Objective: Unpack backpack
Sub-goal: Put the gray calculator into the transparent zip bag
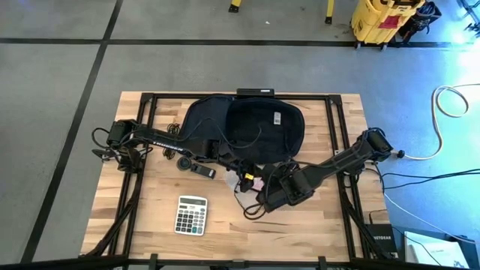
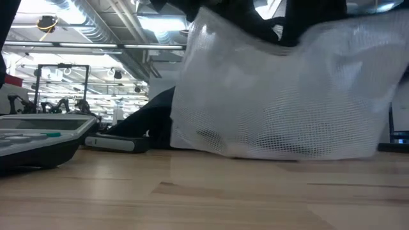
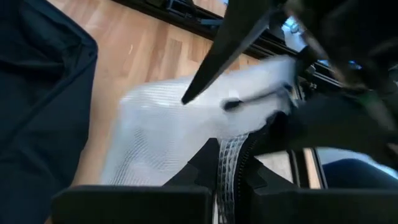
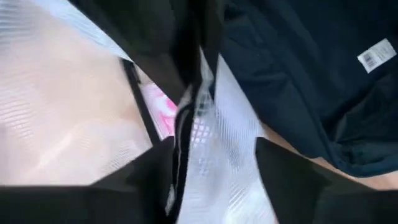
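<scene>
The dark backpack (image 1: 247, 124) lies open on the far middle of the table, resting on its back. In front of it a white mesh pouch (image 2: 281, 96) hangs between my two grippers; something pink (image 4: 163, 115) shows inside it. My left gripper (image 3: 227, 158) reaches in from the left and is shut on the pouch. My right gripper (image 4: 214, 174) comes from the right, tipped steeply down. Its two fingers stand apart on either side of the pouch's top edge (image 4: 208, 134), right beside the left gripper's fingers. I cannot tell whether they touch the mesh. My left gripper pinches the pouch's upper edge (image 3: 229, 146) between its two fingers, slanting down from the table's left. How many layers of mesh it has, I cannot tell. The pouch hangs below the fingers and its lower edge (image 2: 255, 152) reaches the tabletop.
A calculator (image 1: 191, 215) lies near the table's front left. A flat dark object (image 1: 196, 168) lies between it and the backpack. Bare wood is left at the front right (image 1: 315, 232). Black frame rails (image 1: 146, 150) run along both table sides.
</scene>
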{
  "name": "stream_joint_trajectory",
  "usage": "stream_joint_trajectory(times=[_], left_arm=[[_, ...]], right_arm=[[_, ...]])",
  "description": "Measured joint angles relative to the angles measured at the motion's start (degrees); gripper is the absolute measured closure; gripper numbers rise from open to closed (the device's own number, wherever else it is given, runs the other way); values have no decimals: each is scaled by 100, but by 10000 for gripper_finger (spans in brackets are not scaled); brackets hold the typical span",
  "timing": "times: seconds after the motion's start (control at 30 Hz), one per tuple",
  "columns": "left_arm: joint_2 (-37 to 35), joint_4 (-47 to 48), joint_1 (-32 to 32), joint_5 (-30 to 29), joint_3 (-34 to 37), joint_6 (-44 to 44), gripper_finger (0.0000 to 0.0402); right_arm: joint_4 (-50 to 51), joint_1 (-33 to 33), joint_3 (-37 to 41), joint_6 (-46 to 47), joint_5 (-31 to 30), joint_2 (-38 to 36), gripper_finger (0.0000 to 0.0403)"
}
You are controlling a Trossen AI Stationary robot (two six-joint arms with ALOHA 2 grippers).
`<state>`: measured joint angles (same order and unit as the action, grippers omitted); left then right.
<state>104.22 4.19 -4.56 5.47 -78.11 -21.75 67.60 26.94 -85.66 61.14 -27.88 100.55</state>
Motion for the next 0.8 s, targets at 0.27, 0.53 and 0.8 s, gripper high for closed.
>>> stream_joint_trajectory(times=[0.27,0.53,0.8], left_arm=[[0,34,-15,41,0,182,402],[0,268,-37,171,0,579,391],[-120,275,-42,394,0,1002,293]], right_arm=[[-146,2,150,-6,0,7,366],[-130,3,-60,-300,-96,7,401],[-69,2,-62,-310,-73,7,402]])
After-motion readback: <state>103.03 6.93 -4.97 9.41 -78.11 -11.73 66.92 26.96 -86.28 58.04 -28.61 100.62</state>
